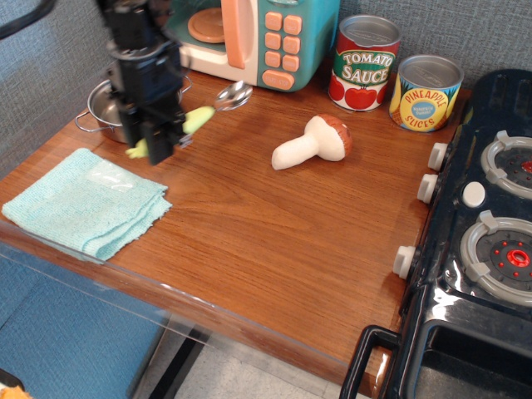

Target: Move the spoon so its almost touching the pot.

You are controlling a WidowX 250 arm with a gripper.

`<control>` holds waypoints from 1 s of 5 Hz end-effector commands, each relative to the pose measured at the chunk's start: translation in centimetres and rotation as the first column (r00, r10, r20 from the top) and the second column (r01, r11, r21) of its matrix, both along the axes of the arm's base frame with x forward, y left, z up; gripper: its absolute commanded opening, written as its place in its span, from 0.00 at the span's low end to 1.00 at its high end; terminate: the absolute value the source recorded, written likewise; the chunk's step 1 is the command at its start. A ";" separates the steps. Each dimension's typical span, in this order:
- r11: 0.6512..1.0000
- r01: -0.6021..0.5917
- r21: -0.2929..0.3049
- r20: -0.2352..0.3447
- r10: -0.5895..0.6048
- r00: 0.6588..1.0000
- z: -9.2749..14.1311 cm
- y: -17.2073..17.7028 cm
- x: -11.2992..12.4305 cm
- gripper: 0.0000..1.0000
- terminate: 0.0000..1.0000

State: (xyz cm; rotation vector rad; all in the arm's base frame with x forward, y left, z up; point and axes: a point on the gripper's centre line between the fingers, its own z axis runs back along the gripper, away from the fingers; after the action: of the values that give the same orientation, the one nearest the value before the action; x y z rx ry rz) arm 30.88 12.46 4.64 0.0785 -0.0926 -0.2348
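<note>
Spoon (209, 109) was pinched by its yellow-green handle in the end effector (156, 143), silver bowl pointing toward the toy microwave (249, 37). It sat just right of the pot (100, 104), which the arm partly hid. Folded cloth (83, 201) lay near on the tabletop (274, 224).

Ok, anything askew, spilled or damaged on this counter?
Nothing spilled or damaged. The mushroom lies on its side mid-counter. The spoon sits tilted in the gripper, bowl end toward the toy microwave. The arm hides much of the pot. Both cans stand upright.
</note>
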 end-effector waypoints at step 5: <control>0.999 0.001 0.042 0.064 -0.003 0.998 1.7 3.3 0.3 0.00 0.00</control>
State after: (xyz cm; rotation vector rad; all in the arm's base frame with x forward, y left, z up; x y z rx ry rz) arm 31.06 15.31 4.50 0.0966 -0.1047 -0.2363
